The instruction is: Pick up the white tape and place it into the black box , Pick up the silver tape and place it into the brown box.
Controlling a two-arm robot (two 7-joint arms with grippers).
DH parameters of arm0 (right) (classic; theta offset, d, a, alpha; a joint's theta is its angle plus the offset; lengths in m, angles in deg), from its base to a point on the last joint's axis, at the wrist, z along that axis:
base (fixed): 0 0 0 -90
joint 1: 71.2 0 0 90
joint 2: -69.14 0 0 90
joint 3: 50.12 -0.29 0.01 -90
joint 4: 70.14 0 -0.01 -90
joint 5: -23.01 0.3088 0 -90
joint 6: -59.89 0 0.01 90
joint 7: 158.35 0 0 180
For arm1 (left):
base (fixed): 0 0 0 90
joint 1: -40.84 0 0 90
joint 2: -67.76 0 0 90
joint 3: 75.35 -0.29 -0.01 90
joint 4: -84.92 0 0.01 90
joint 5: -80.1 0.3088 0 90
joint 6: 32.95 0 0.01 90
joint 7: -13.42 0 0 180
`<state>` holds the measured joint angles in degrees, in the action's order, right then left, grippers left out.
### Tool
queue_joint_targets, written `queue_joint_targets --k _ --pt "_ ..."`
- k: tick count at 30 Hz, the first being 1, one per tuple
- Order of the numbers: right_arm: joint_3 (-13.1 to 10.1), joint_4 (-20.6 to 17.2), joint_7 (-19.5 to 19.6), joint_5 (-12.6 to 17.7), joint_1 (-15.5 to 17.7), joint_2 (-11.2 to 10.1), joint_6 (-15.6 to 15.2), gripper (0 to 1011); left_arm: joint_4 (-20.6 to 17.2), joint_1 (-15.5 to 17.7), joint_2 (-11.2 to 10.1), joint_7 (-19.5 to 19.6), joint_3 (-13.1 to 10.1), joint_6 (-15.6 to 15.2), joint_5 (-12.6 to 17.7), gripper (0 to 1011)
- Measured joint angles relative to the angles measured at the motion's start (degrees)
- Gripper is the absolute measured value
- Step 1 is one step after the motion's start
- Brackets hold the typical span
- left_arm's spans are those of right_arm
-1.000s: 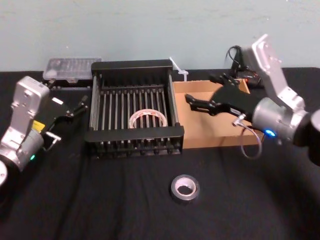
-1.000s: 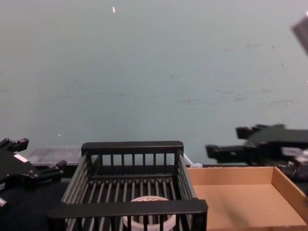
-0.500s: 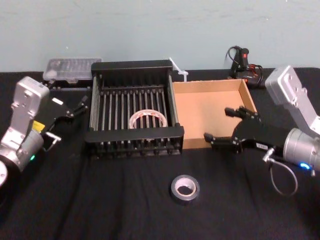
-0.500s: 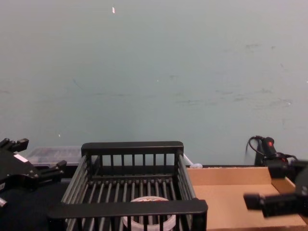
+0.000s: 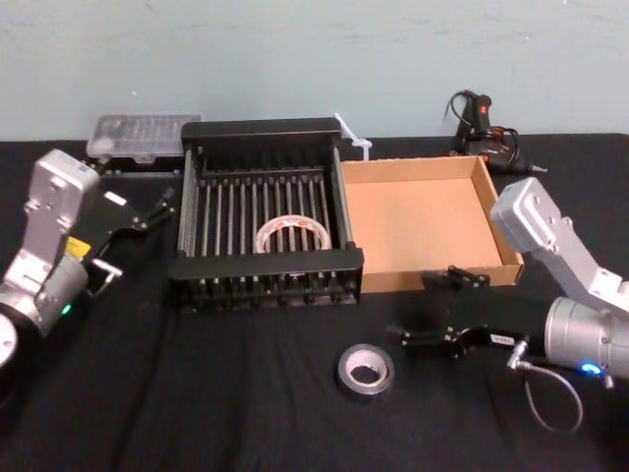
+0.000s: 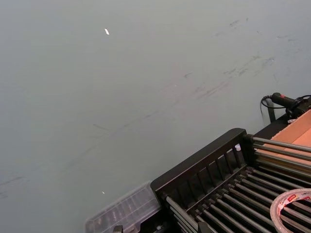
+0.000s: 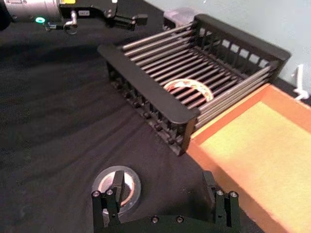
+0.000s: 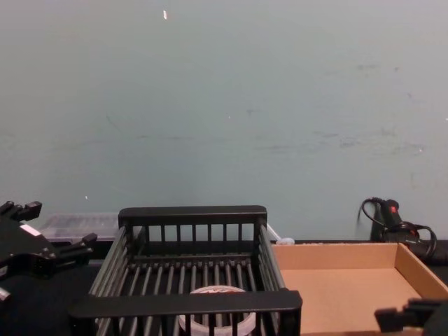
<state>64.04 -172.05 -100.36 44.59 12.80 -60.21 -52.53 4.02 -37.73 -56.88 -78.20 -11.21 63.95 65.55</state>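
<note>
The white tape lies flat on the floor of the black box, also visible in the right wrist view as the white tape and in the chest view as the white tape. On the black cloth in front of the two boxes rests the silver tape. My right gripper hovers open just right of it, well above the cloth. In the right wrist view one finger overlaps the silver tape. The brown box holds nothing. My left gripper stays open left of the black box.
A clear plastic case sits behind the black box at the back left. A black and red tool with a cable lies behind the brown box. A white tie rests between the boxes at the back.
My right gripper has come from above the brown box toward the front and down, ending beside the silver tape, still open. The left arm and both tapes have not moved.
</note>
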Motion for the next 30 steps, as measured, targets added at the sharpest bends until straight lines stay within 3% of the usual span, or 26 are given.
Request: queue_joint_targets --k 20,30 --pt "6.75 4.49 -0.06 -0.32 -4.48 1.25 -1.29 1002 0.0 0.0 0.0 0.0 0.0 0.0 0.0 1001" --pt "8.6 6.8 0.25 -1.01 -6.13 2.48 -1.62 1002 0.0 0.0 0.0 0.0 0.0 0.0 0.0 1001"
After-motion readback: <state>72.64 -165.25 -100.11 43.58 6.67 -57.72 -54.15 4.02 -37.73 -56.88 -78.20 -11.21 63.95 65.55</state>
